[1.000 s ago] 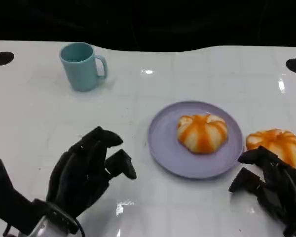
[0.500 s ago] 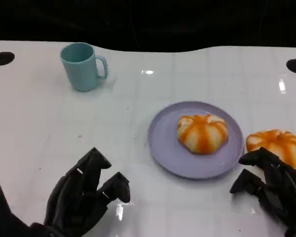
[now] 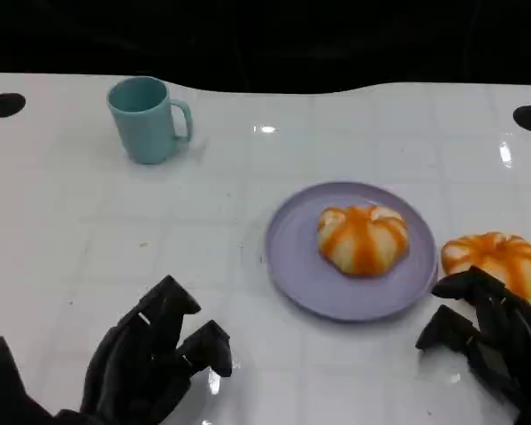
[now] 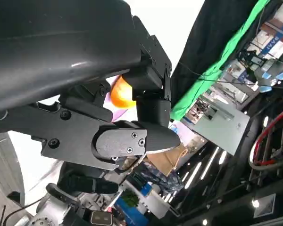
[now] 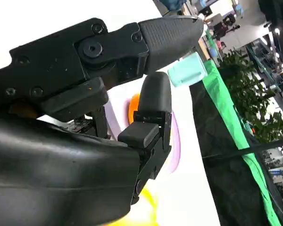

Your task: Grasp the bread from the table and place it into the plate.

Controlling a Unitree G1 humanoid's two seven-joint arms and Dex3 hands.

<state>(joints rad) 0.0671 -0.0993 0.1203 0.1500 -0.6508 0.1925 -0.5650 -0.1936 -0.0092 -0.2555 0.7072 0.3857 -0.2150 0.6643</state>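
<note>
A glossy white tabletop [image 3: 248, 212] spreads before us, black beyond its far edge. Nearest, our left hand [image 3: 150, 359] hangs empty, fingers loosely apart; our right hand [image 3: 482, 332] is likewise empty and spread. Just beyond the right hand's fingertips lies the loose bread [image 3: 493, 260], beside the plate [image 3: 292, 257], so the right hand is nearer. Another bun [image 3: 363, 237] sits on the plate. Farthest stands a teal mug [image 3: 148, 119].
</note>
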